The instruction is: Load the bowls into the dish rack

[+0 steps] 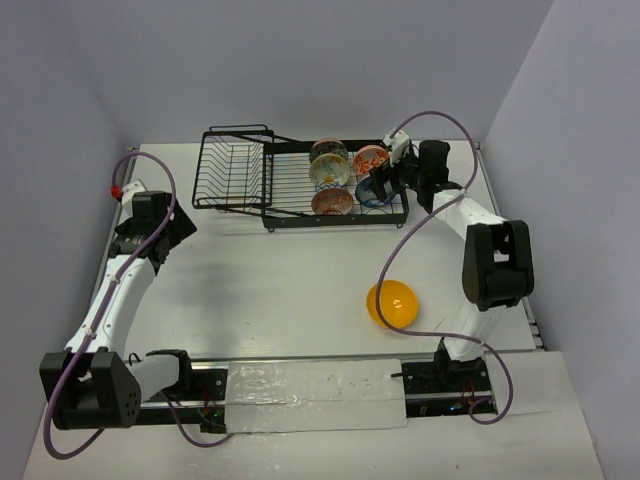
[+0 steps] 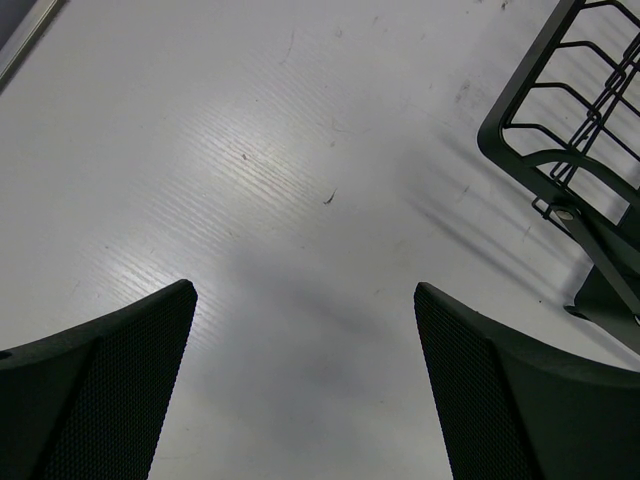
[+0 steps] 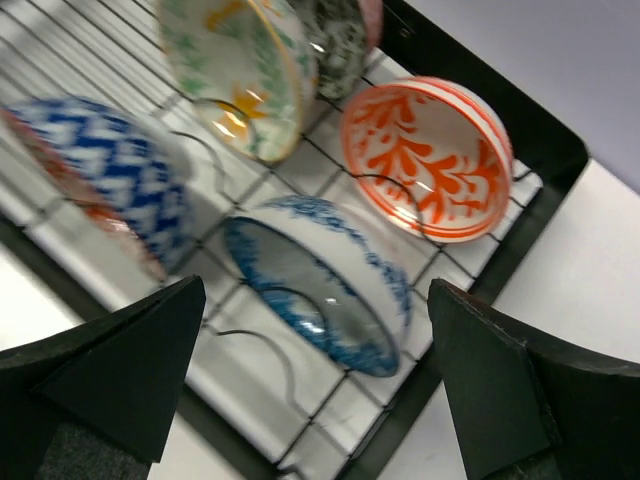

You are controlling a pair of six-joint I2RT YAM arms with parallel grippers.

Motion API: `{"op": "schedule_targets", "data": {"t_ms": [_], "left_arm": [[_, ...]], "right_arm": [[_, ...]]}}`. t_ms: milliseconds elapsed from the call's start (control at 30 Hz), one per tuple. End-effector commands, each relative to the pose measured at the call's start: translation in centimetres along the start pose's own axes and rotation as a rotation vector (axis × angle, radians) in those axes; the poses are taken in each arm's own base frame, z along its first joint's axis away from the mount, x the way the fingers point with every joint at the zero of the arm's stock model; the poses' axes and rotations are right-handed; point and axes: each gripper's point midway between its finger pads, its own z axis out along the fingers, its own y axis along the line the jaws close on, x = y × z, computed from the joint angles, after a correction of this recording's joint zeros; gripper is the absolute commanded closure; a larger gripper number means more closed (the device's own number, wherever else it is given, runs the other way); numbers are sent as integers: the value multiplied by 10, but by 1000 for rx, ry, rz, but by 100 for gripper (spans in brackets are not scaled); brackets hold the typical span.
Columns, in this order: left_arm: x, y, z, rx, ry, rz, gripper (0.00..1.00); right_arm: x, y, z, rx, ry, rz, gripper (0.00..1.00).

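Note:
The black wire dish rack (image 1: 240, 170) stands at the back of the table. Several bowls lean in its right end: grey-black (image 1: 328, 150), white with leaves (image 1: 330, 172), orange-red floral (image 1: 370, 160), pink-red (image 1: 332, 202) and blue patterned (image 1: 372, 193). The plain orange-yellow bowl (image 1: 391, 302) sits on the table near the right arm. My right gripper (image 1: 388, 180) is open over the blue bowl (image 3: 330, 270), its fingers either side and apart from it. The floral bowl (image 3: 430, 160) and the leaf bowl (image 3: 235, 70) lie beyond. My left gripper (image 2: 304, 287) is open and empty above bare table.
The rack's tilted basket end (image 2: 560, 150) is just right of my left gripper (image 1: 172, 228). Grey walls close in the table on the left, back and right. A bowl with a blue zigzag outside (image 3: 100, 170) leans left of the blue bowl.

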Motion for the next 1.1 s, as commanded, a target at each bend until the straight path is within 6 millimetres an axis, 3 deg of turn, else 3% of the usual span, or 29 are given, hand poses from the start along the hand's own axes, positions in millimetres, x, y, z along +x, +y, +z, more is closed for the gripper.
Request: {"op": "schedule_targets", "data": {"t_ms": [0,133,167,233,300,367,433,467,500,533,567,633,667,700,733,967,1067], "left_arm": [[-16,-8,-7,42,-60,-20,5],[-16,-10,-8,46,-65,-16,5],[-16,-10,-9,45,-67,-15,5],[-15,-12,-9,44,-64,-11,5],[-14,-13,-10,47,-63,-6,5],[-12,-16,-10,53,-60,1,5],[-9,-18,-9,55,-52,9,4],[-8,-20,-10,57,-48,13,5],[-7,-21,-10,59,-48,16,4],[-7,-22,-10,61,-48,19,4],[-6,-23,-11,64,-48,23,4],[-1,-25,-11,60,-38,37,3],[-3,-26,-11,62,-40,36,3],[-2,-27,-12,63,-40,38,3],[0,-29,-12,70,-37,42,3],[2,-37,-17,95,-38,55,2],[5,-37,-17,95,-30,62,2]], "right_arm": [[-65,19,-38,-84,-116,100,0],[-118,43,-64,-176,-236,309,0],[-135,57,-70,-232,-251,421,0],[-155,72,-78,-240,-242,466,0],[-161,91,-79,-179,-143,497,0],[-154,99,-86,-97,15,560,0],[-131,110,-80,-41,184,640,0],[-112,122,-91,-30,309,672,0],[-107,144,-99,-56,358,650,0],[-98,146,-107,14,384,633,0],[-72,158,-113,41,449,630,0],[-70,174,-137,61,438,650,0],[-46,182,-146,86,507,676,0],[-43,184,-158,96,505,702,1],[-24,191,-168,123,565,745,4],[13,178,-237,392,573,852,11],[36,181,-255,468,595,915,16]]}}
